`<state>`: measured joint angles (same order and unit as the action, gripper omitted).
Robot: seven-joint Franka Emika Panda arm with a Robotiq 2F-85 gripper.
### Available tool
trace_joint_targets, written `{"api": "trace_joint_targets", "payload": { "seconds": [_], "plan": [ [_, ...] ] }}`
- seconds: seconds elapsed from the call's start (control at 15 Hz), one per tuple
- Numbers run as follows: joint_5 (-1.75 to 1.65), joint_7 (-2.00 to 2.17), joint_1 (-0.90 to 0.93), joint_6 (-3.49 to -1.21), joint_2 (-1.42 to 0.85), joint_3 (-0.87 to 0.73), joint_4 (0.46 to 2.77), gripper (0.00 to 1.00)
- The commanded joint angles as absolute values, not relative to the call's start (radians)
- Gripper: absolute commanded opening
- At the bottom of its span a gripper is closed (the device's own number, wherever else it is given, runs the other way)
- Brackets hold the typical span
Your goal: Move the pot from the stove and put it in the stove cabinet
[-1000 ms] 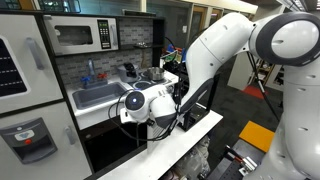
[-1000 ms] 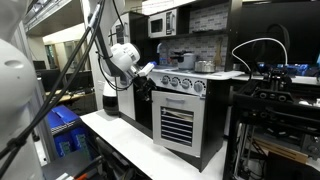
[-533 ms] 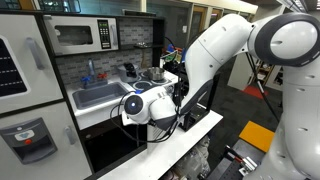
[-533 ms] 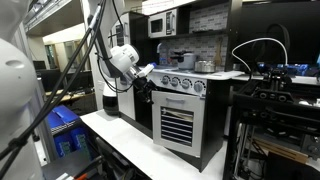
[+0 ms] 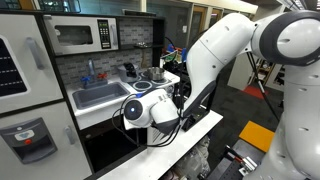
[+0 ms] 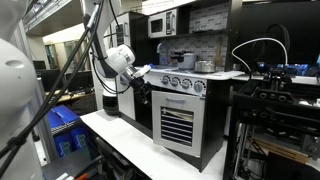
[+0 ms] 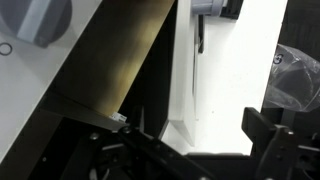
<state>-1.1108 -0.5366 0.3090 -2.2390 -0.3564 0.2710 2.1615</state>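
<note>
Toy kitchen on white surface [image 6: 120,142], microwave [image 5: 82,36] up top. Pot [image 6: 181,56] sits on the stove [image 6: 183,84], untouched. Stove cabinet [image 6: 177,125] door looks partly open in an exterior view. My fingers [image 7: 268,140] are spread wide and hold nothing, out in front of the kitchen, apart from the pot. Last second: wrist only drifted slightly down and sideways. Net: no grasp started; I'd guess the door needs opening wider first.
</note>
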Motion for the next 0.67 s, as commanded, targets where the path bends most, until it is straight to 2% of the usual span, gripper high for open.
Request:
{"api": "trace_joint_targets", "payload": {
  "seconds": [0.0, 0.6],
  "plan": [
    [-1.084, -0.557, 0.288, -2.245, -0.272, 0.296, 2.245, 1.0],
    [-1.069, -0.561, 0.267, -2.234, -0.197, 0.285, 2.355, 1.0]
  ]
}}
